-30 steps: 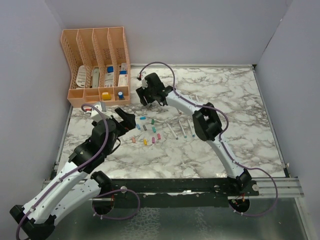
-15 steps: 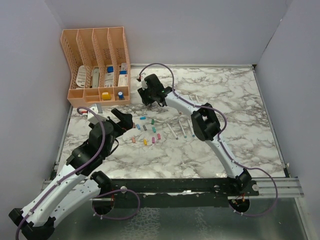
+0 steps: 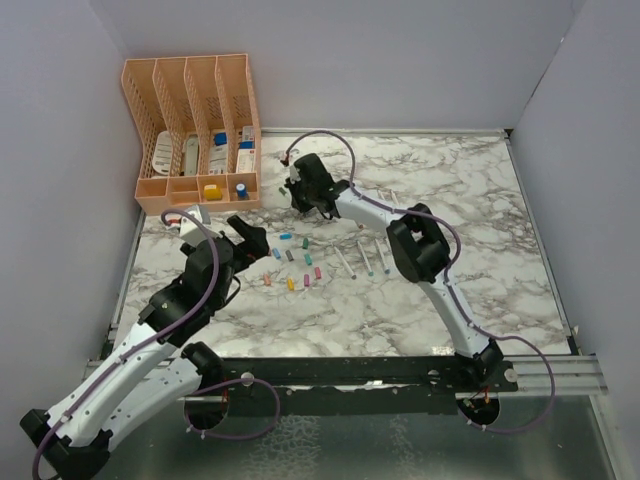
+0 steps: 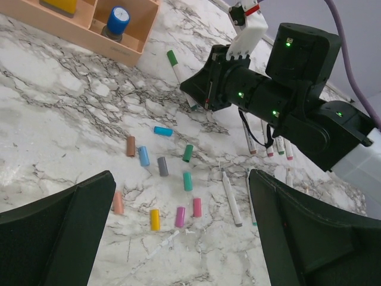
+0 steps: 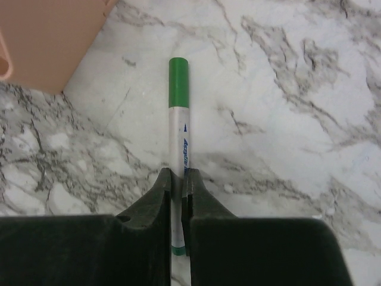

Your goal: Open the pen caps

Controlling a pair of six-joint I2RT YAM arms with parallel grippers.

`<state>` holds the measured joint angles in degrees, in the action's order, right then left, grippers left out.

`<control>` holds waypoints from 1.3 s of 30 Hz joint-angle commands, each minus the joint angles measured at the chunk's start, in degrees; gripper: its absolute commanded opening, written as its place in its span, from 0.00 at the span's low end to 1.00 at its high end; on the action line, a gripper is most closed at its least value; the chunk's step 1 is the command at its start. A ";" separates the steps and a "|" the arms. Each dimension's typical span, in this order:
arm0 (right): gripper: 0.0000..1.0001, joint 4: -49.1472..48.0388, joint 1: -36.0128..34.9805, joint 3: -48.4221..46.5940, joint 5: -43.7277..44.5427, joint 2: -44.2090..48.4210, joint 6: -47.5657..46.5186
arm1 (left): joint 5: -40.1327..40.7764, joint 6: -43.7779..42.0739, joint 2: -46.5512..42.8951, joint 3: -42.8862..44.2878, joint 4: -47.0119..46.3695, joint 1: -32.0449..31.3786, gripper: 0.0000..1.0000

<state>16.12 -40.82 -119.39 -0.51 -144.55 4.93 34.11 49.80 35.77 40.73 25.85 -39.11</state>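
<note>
About ten stubby plastic pen caps (image 4: 162, 166) — cyan, brown, blue, grey, green, yellow, pink — lie loose and scattered mid-surface. Just right of them, uncapped slim white-grey pens (image 4: 229, 196) lie roughly parallel. Farther back, one green-capped white pen (image 5: 179, 137) lies flat — its barrel pinched by the right hand (image 5: 177, 177).

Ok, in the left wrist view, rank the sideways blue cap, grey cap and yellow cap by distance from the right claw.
1. sideways blue cap, just below the right claw holding the pen.
2. grey cap, middle of the cluster.
3. yellow cap, bottom row.
</note>
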 commanded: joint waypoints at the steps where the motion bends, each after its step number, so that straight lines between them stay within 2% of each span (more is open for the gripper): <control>1: 0.01 -0.48 -0.13 10.03 3.65 8.07 1.89 | -1.42 -0.91 2.07 1.83 -2.65 0.26 0.98; 6: 0.01 -2.29 0.30 17.25 4.70 20.79 0.97 | -4.43 -1.59 6.26 2.98 -7.96 0.27 0.98; 13: 0.01 -3.48 0.30 33.16 2.70 39.74 0.09 | -12.34 -3.57 19.10 10.64 -16.58 2.07 0.98; 16: 0.01 -3.97 0.30 39.50 1.64 46.68 0.89 | -20.57 -3.50 24.39 15.61 -20.69 6.64 0.99; 19: 0.01 -4.03 0.30 44.38 1.45 53.75 1.59 | -33.39 -0.87 30.85 19.30 -24.59 13.30 0.99; 21: 0.01 -4.01 0.30 47.37 1.31 57.28 1.90 | -38.08 0.46 34.69 20.89 -27.16 15.40 0.99; 31: 0.01 -4.99 0.30 55.95 2.15 65.94 3.40 | -55.62 7.43 47.83 24.05 -38.55 16.35 0.99; 39: 0.01 -7.12 0.31 57.30 0.47 66.53 5.16 | -58.81 10.28 48.31 20.81 -41.96 16.34 0.86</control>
<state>12.51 -40.64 -62.24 1.76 -79.48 8.49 -19.99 57.82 84.86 62.87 -11.42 -22.87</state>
